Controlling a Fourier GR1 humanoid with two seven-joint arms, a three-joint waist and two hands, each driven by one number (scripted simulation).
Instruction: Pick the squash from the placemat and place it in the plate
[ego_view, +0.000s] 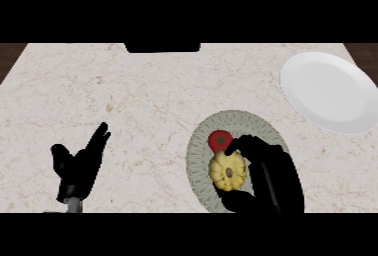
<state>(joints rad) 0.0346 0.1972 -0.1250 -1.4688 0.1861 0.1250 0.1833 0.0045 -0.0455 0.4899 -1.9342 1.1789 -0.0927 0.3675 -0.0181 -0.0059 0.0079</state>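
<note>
We are seeing bare counter (148, 100) lying between the placemat (255, 122) and the plate (328, 92); a tomato (219, 139) is crowding the squash (226, 172).

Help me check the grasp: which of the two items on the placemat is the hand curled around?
The yellow squash: the right hand curls around it, while the red tomato sits just beyond, ungrasped.

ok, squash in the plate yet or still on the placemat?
On the placemat. The yellow squash lies beside a tomato, right hand curled around it. White plate holds nothing.

A marbled counter (133, 100) carries a white plate (328, 92) and patterned placemat (198, 150).
</note>
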